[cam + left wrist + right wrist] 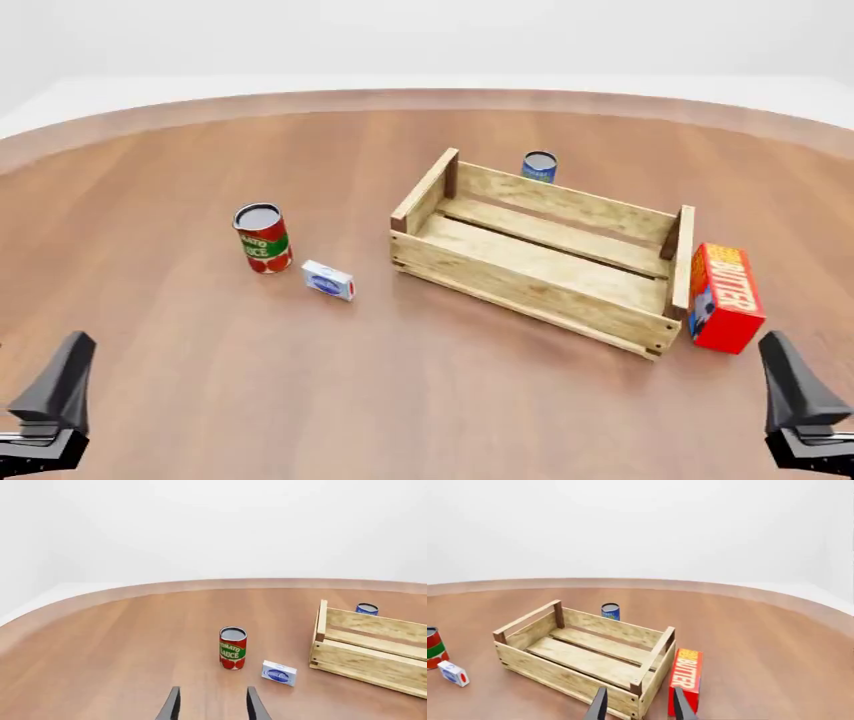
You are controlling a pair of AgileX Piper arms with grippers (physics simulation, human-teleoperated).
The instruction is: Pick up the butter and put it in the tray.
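While both pincers hang spread, butter (725,297) beside tray's (534,290) right end (just apart), bare wood nearer.

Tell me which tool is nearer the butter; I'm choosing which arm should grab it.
Right. The right tool sits just in front of the butter, by the crate's right end. The left tool is far across the table, left of the crate.

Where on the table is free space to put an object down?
Bare wood lies between the tomato sauce can and the left gripper, and before the tray. Crowded: the butter sits against the tray's right end.
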